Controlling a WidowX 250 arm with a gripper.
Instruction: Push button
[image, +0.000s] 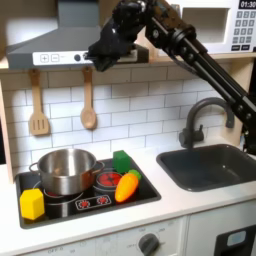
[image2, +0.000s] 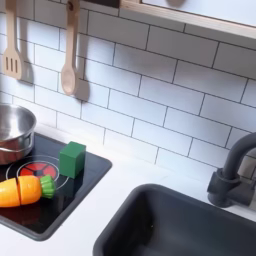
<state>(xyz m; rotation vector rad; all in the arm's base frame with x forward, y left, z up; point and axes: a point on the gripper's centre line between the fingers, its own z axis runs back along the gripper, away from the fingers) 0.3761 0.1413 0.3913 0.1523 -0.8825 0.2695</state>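
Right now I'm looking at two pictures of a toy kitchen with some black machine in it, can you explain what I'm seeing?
The black jointed machine is a robot arm. In the first exterior view it reaches from the right up to the grey range hood, where its fingers hover near the control strip; whether they are open or shut is too blurred to tell, and nothing seems held.

The first exterior view faces the whole kitchen from the front. The second exterior view is a closer look from the sink side.

On the black toy stovetop stand a shiny metal pot, a yellow block, a green block and an orange toy carrot. Two wooden utensils, a slotted spatula and a spoon, hang on the white tiled wall. To the right in the first exterior view sit a dark sink and its dark tap.
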